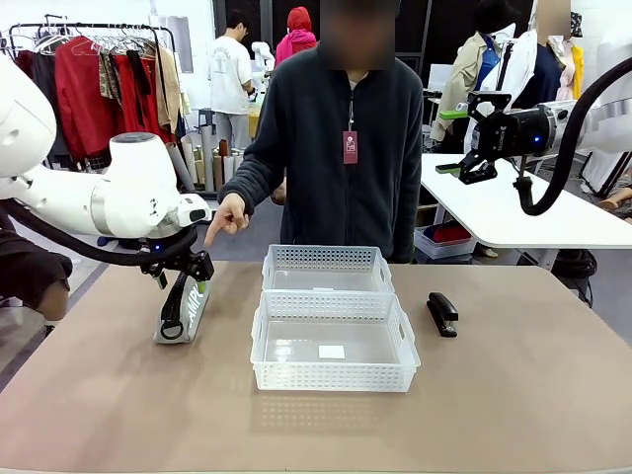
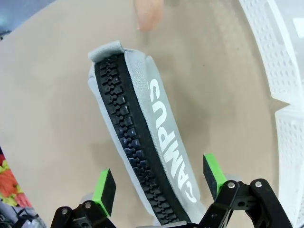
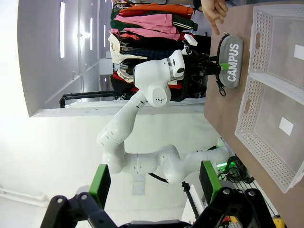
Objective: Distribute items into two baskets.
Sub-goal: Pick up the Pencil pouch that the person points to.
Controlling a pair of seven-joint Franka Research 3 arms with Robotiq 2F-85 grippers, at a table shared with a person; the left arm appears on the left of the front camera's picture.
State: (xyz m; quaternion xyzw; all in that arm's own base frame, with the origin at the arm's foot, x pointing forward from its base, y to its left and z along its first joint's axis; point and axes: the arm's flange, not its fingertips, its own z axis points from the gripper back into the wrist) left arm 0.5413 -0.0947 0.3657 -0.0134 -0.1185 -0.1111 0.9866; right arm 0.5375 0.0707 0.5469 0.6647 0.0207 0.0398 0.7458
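Left fingers [image 2: 105, 191] astride pouch [image 2: 142, 135], pointing down

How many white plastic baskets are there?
2. One basket stands on the table, toward the person; the other basket, with a white label on its bottom, stands just in front of it, on the near side. None seems hidden.

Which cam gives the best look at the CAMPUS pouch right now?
Left wrist view: the pouch is close up, zipper and lettering sharp, inside the open left gripper. Front view shows the pouch small, its top under that gripper. Right wrist view shows the pouch far off, sideways, lettering readable.
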